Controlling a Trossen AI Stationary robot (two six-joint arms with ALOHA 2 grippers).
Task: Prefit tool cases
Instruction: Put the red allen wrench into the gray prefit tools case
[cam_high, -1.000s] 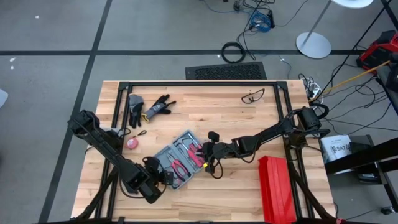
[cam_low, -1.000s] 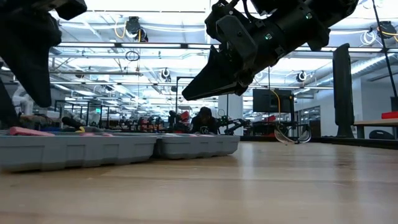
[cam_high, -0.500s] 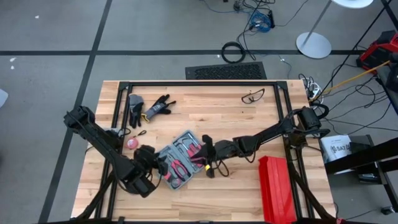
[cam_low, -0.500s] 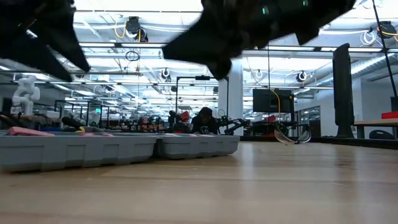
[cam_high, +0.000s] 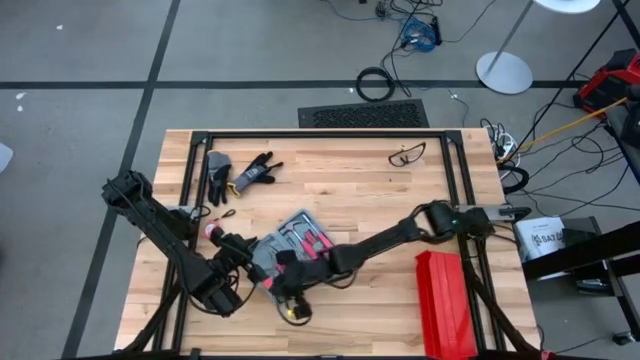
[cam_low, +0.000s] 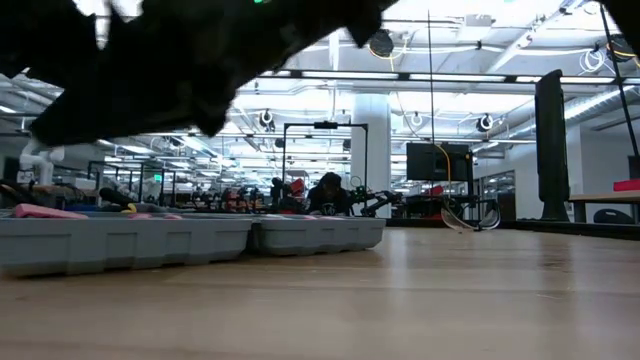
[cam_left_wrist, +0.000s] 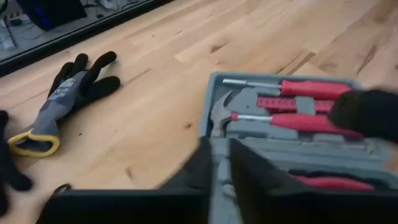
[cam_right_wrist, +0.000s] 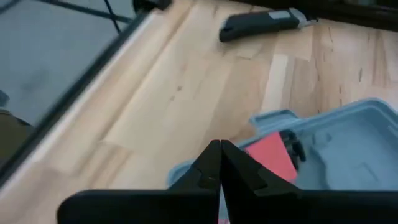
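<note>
1. From above I see the tool case (cam_high: 295, 245) lying open on the wooden table (cam_high: 350, 180), in the lower middle of the frame, slightly left of centre. Its grey tray holds red-handled tools (cam_left_wrist: 298, 102) and a hammer (cam_left_wrist: 222, 111).

2. My left gripper (cam_high: 248, 258) sits at the left edge of the case. In the left wrist view its two dark fingers (cam_left_wrist: 199, 165) hang in the air over the case with only a narrow gap between them, nearly closed but not gripping its rim.

3. My right gripper (cam_high: 290, 290) reaches across the case to its lower left corner, low in the frame. In the right wrist view its fingertips (cam_right_wrist: 219, 158) meet in a point with no gap: fully closed, holding nothing that I can see. They hang over the pale blue-grey edge of the case, beside a flat red piece (cam_right_wrist: 268, 152).

4. The low view shows the case as two grey trays (cam_low: 180, 240) on the left of the frame, with a dark blurred arm filling the upper left.

5. Elsewhere on the table: gloves (cam_high: 240, 172) upper left, safety glasses (cam_high: 406, 154) upper right, a red box (cam_high: 443, 300) lower right, a small pink thing (cam_high: 211, 230) left of the case.
</note>
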